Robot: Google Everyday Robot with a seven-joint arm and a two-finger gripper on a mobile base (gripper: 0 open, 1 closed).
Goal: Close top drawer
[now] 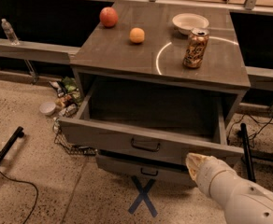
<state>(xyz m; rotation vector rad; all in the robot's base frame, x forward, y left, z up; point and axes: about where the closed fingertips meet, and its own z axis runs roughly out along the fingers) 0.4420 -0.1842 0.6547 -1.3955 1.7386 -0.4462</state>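
Observation:
The top drawer (127,141) of the grey wood-look cabinet stands pulled out and open, its inside dark and empty as far as I can see. Its small black bar handle (146,146) is at the centre of the front panel. My gripper (193,162) is at the end of the white arm that comes in from the bottom right. Its tip is just in front of the right end of the drawer front, at about the panel's lower edge. A shorter drawer front (143,170) shows below the top drawer.
On the cabinet top (127,55) stand a red apple (108,17), an orange (137,35), a white bowl (190,21) and a soda can (195,48). Litter (64,99) and a cup lie on the floor at left, cables (262,120) at right. A blue X (142,196) marks the floor.

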